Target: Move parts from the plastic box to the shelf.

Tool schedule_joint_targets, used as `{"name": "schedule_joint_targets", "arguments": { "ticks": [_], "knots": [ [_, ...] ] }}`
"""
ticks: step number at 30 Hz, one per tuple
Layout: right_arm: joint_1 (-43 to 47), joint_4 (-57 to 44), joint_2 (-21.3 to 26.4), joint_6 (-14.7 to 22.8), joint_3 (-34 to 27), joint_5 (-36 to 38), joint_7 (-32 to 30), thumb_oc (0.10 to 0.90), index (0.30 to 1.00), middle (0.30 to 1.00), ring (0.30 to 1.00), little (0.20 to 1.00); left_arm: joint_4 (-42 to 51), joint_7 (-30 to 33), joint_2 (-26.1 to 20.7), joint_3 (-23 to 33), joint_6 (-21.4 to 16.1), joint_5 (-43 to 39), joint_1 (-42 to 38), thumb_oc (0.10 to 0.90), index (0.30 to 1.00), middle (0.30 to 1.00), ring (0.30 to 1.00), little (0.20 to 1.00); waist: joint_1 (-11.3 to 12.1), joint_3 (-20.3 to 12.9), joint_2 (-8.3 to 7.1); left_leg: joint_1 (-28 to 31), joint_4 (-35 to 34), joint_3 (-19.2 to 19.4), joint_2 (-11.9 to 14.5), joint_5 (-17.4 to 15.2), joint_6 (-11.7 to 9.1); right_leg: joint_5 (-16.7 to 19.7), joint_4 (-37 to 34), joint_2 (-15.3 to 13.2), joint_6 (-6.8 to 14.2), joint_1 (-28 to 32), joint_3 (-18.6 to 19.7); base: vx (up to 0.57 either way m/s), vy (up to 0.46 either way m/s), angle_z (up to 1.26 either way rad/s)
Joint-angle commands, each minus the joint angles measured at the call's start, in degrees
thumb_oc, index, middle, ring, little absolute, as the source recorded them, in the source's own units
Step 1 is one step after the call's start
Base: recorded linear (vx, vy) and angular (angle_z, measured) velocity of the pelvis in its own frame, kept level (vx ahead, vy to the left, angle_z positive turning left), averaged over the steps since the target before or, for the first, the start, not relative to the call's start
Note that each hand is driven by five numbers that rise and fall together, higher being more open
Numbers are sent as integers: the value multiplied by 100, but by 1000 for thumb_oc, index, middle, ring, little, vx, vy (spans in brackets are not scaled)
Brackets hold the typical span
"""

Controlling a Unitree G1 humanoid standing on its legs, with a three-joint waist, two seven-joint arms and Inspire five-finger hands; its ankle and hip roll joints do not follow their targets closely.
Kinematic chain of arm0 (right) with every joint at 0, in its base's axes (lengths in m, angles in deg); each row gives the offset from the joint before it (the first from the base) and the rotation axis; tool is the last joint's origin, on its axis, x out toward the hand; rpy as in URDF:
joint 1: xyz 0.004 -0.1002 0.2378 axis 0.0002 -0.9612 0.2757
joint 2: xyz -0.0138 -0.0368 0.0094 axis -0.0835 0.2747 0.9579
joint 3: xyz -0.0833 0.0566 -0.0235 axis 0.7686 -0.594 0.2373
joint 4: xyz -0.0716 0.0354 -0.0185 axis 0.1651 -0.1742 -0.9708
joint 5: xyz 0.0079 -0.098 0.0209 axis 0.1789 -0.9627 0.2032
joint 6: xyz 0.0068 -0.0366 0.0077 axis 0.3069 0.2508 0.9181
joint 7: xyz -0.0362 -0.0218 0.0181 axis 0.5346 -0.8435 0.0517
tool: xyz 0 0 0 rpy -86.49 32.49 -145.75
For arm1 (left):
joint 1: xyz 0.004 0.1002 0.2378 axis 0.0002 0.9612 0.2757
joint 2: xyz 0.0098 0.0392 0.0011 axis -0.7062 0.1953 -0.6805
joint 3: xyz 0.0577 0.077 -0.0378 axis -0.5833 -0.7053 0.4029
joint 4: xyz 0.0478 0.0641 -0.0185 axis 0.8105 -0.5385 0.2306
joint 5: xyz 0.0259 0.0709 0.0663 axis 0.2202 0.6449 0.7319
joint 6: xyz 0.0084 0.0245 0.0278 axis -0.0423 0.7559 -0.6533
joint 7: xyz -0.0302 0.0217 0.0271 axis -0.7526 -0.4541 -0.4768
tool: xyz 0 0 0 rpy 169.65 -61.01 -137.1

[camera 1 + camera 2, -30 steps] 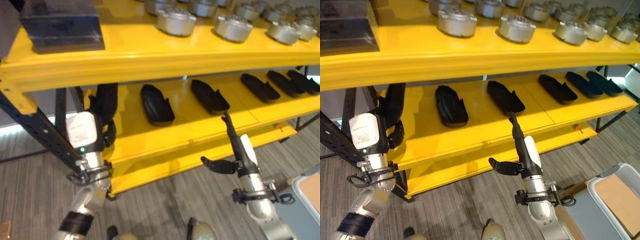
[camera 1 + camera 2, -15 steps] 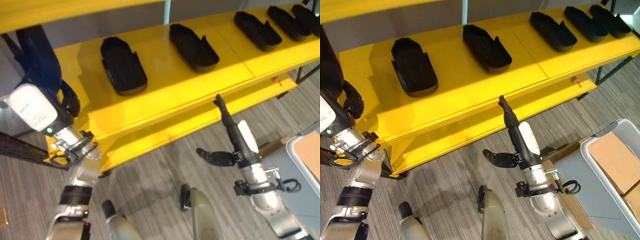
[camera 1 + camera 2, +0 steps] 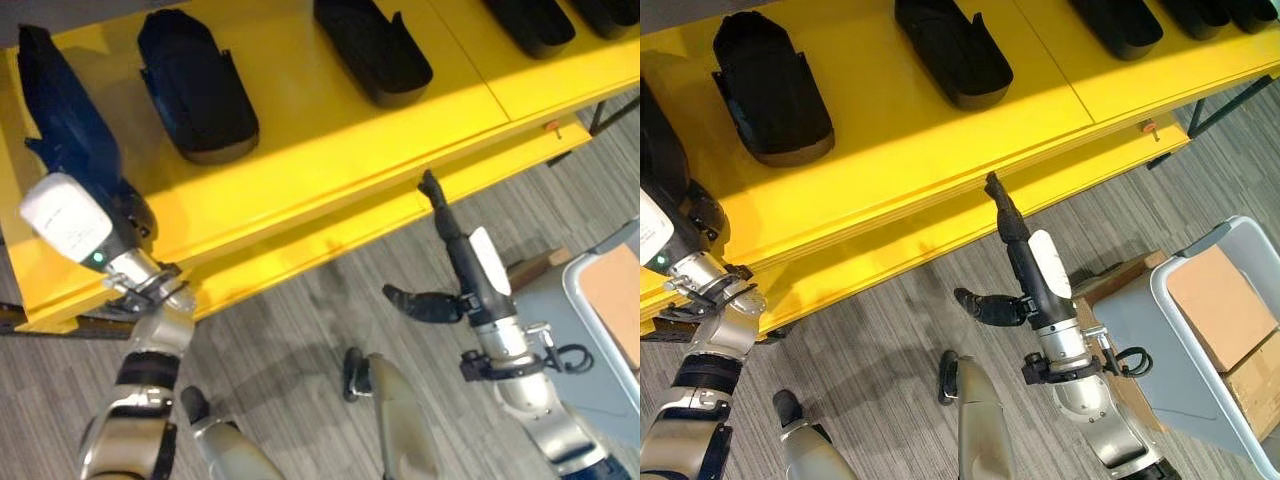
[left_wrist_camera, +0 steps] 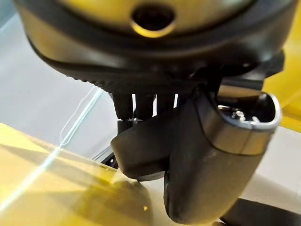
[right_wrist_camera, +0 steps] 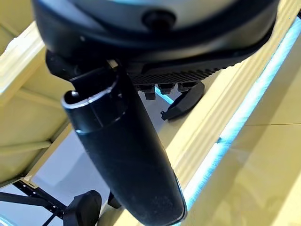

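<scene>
My left hand (image 3: pixel 75 215) is shut on a long black part (image 3: pixel 62 118) and holds it over the left end of the yellow shelf (image 3: pixel 330 150). In the left wrist view the thumb (image 4: pixel 211 160) is curled against the dark part (image 4: pixel 138 153). Five more black parts (image 3: pixel 195 85) (image 3: pixel 372 50) (image 3: pixel 530 20) lie in a row on the shelf. My right hand (image 3: pixel 478 275) is open and empty, with straight fingers (image 3: pixel 440 210) pointing up at the shelf's front edge and the thumb (image 3: pixel 415 303) sticking out sideways. The grey plastic box (image 3: pixel 1140 335) stands on the floor at the right.
Brown cardboard (image 3: pixel 1220 305) lies inside the grey box. A lower yellow ledge (image 3: pixel 330 245) runs under the shelf's front edge. Grey striped carpet (image 3: pixel 290 350) covers the floor in front of the shelf.
The camera has tipped down, so the upper shelf with metal parts has left the view. My left hand still holds the black part at the shelf's left end. The right hand has moved down.
</scene>
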Motion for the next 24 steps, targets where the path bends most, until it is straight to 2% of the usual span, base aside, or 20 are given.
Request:
{"name": "schedule_joint_targets", "arguments": {
  "ticks": [1, 2, 3, 13, 24],
  "knots": [
    [285, -717, -156, 670, -52, 98, -424, 900, 1000, 1000, 1000, 1000, 176, 381, -627, -386, -310, 187, -560, 400, 300, 300, 300, 300, -172, -536, -188, -404, 200, 14, 60, 295, 61, 466, -535, -193, 383, 230, 64, 0, 0, 0],
    [279, -729, -154, 677, -48, 94, -443, 900, 1000, 1000, 1000, 1000, 84, 384, -599, -412, -316, 127, -584, 400, 300, 300, 300, 300, -155, -511, -201, -448, 197, 63, 72, 392, 124, 559, -553, -202, 310, 180, 22, 88, -13, 1],
    [276, -732, -146, 679, -23, 84, -461, 900, 1000, 1000, 1000, 1000, -20, 355, -541, -435, -314, 54, -612, 400, 300, 300, 300, 300, -184, -533, -203, -393, 202, 29, 77, 290, 68, 459, -536, -186, 374, 218, 71, 0, 0, 0],
    [179, -717, -42, 700, 29, 42, -536, 900, 1000, 1000, 1000, 1000, -427, 500, -539, -391, -340, -305, -578, 400, 300, 300, 300, 300, -161, -537, -236, -419, 329, 11, 137, 219, 90, 429, -484, -156, 362, 193, 68, 16, -1, -1],
    [289, -670, -42, 708, 88, 147, -476, 900, 1000, 1000, 1000, 1000, -363, 349, -670, -495, -367, -43, -225, 400, 300, 300, 300, 300, -32, -515, -219, -520, 377, -133, 99, 204, 104, 383, -460, -215, 358, 285, -18, 16, 12, 2]
  ]
}}
